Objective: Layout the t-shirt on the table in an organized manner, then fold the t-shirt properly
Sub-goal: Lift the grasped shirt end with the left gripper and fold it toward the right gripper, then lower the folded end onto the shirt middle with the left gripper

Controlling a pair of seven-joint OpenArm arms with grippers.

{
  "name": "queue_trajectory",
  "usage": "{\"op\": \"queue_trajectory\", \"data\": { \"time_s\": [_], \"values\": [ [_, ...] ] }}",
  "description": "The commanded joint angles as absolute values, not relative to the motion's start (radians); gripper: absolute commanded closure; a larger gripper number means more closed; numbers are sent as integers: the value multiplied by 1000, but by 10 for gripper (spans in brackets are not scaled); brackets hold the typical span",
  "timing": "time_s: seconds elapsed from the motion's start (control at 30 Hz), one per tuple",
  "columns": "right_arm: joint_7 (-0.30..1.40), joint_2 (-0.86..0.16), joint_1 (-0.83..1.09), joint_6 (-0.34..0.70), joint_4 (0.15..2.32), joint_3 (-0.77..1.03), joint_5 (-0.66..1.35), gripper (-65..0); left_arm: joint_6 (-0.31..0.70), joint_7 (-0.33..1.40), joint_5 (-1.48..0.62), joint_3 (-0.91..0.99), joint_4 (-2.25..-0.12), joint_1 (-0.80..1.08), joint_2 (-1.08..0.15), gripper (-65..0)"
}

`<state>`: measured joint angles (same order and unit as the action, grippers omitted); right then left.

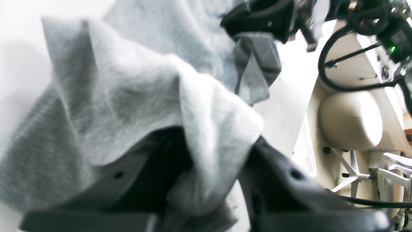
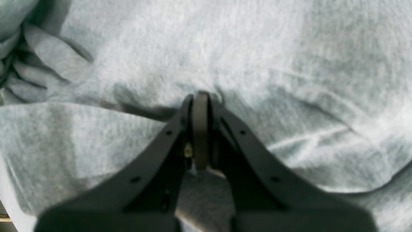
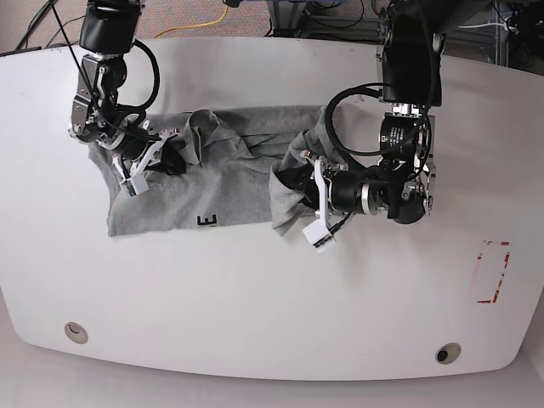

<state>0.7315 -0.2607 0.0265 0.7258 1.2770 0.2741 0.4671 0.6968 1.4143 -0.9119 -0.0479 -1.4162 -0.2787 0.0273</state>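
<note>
The grey t-shirt [image 3: 229,183] lies crumpled across the left middle of the white table [image 3: 272,289], with dark lettering [image 3: 206,222] at its near hem. My left gripper [image 3: 293,191] is at the shirt's right edge, and a raised fold is bunched there. In the left wrist view the cloth [image 1: 128,96] drapes between the two dark fingers [image 1: 289,180] and hides their tips. My right gripper [image 3: 170,159] is at the shirt's upper left. Its jaws [image 2: 201,96] are shut, and creases in the fabric [image 2: 257,48] gather at the tips.
A red tape outline [image 3: 491,272] marks the table's right side. Two round grommets [image 3: 75,331] [image 3: 448,352] sit near the front edge. Cables and floor lie beyond the far edge. A pale chair [image 1: 351,119] shows past the table.
</note>
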Motion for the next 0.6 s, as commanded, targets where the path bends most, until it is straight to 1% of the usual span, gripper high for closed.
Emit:
{"op": "queue_trajectory", "data": {
  "time_s": [0.0, 0.13, 0.43, 0.5, 0.57],
  "values": [
    [885, -262, 50, 698, 1253, 260, 326, -16, 698, 1396, -938, -50, -1415, -306, 53, -83],
    [885, -262, 50, 698, 1253, 260, 328, -16, 698, 1396, -923, -50, -1411, -328, 71, -86],
    [885, -260, 50, 698, 1253, 259, 328, -16, 698, 1396, -857, -58, -1409, -341, 157, -94],
    [885, -260, 50, 698, 1253, 259, 326, -16, 698, 1396, -858, -71, -1409, -354, 157, -129],
    [885, -260, 50, 698, 1253, 259, 325, -17, 698, 1396, -860, -84, -1409, -367, 157, -188]
  ]
}}
